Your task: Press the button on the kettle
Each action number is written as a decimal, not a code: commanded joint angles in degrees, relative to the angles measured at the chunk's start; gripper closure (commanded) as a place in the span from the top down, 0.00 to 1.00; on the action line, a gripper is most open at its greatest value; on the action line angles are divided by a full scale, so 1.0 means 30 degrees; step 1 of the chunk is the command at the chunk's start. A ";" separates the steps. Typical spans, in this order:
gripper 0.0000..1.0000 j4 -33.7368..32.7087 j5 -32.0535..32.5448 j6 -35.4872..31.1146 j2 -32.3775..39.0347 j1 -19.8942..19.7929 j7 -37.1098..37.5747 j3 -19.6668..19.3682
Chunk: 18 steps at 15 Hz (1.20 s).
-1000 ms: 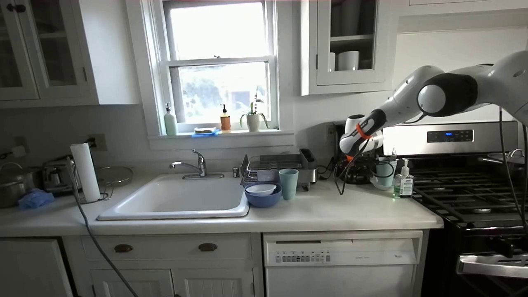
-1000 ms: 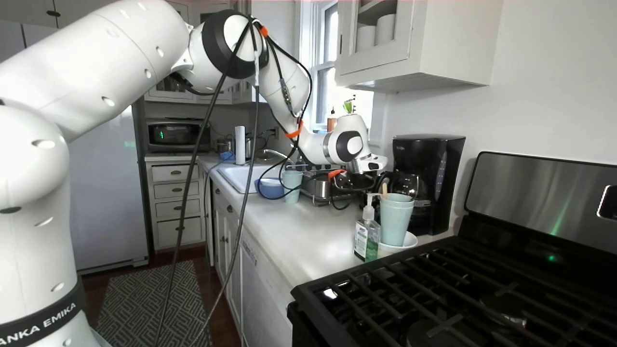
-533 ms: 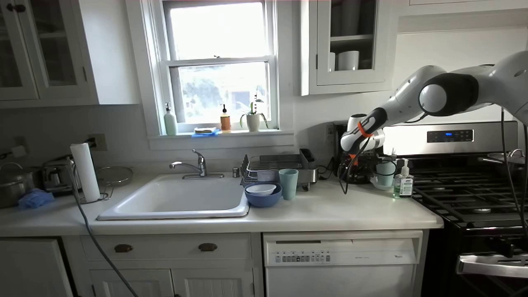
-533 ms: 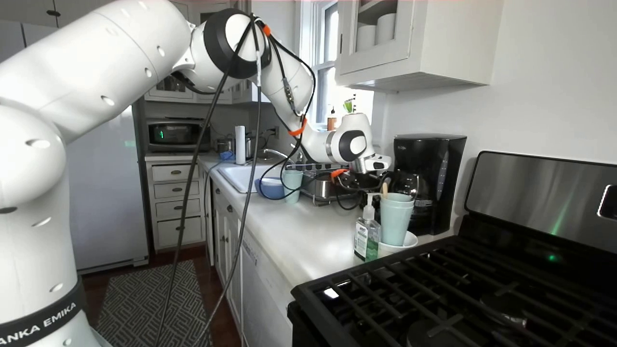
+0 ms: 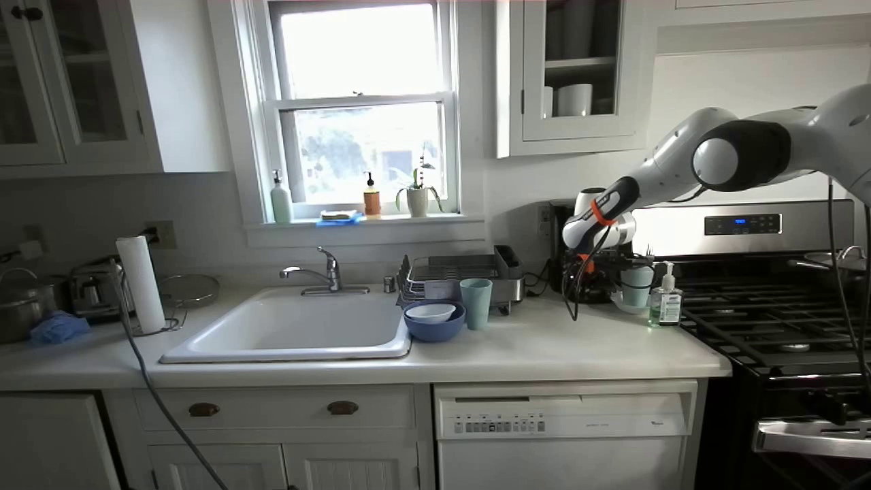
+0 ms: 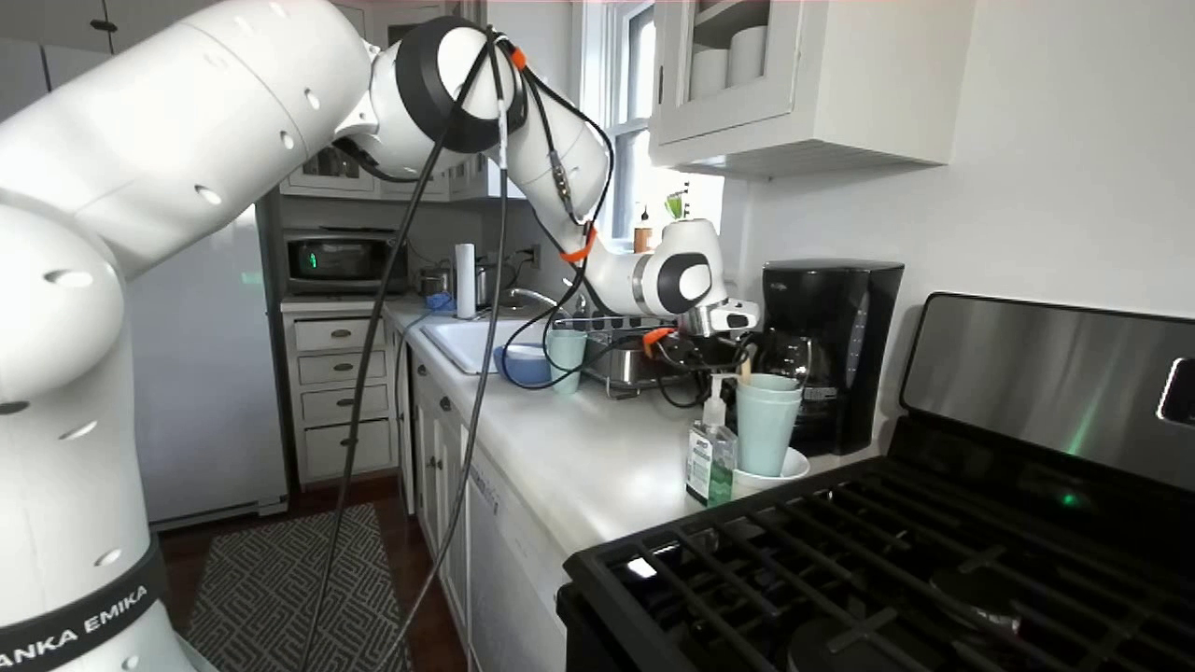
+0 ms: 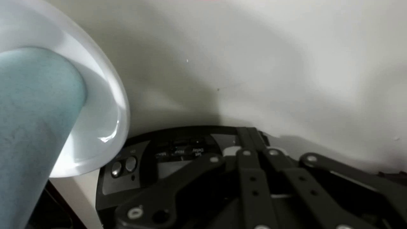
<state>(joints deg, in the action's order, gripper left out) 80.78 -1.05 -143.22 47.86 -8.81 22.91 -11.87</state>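
The kettle, a black boxy coffee maker (image 6: 864, 308), stands against the wall with its glass carafe (image 6: 792, 359) in front. In an exterior view the arm hides most of it, with its black side (image 5: 559, 228) showing. In the wrist view its base panel (image 7: 187, 143) carries small keys and two round silver buttons (image 7: 124, 166) at the left end. My gripper (image 7: 246, 128) is shut and empty, its fingertips together over the right part of the panel, right of the silver buttons. I cannot tell whether it touches the panel. In both exterior views its fingertips are hidden.
A white bowl (image 7: 109, 127) with a teal cup (image 7: 35, 111) sits beside the buttons. A hand sanitizer bottle (image 6: 711, 462) stands by the stacked cups (image 6: 767, 429). The gas stove (image 6: 840, 560) and the dish rack (image 5: 463, 272) flank the area.
My arm and gripper have shifted slightly toward the coffee maker, rightward in both exterior views, mostly in the first half second. The hanging cable has swung right.
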 commanded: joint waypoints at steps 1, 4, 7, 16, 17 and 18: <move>0.01 -0.0897 -0.0429 -0.1081 0.0820 -0.0402 -0.0813 0.0147; 0.01 -0.0766 -0.0433 -0.1035 0.0673 -0.0325 -0.0679 0.0070; 0.01 0.0244 -0.0759 0.0272 -0.0399 -0.0143 -0.0311 0.0241; 0.02 0.3025 -0.3604 0.3863 -0.3563 -0.0067 0.0285 0.1556; 0.02 0.3602 -0.3699 0.4147 -0.4112 0.0039 0.0543 0.1463; 0.01 0.4102 -0.3833 0.4435 -0.4615 0.0067 0.0655 0.1437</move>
<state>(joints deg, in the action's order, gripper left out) 86.24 -10.22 -132.14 40.24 -8.87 23.54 -7.67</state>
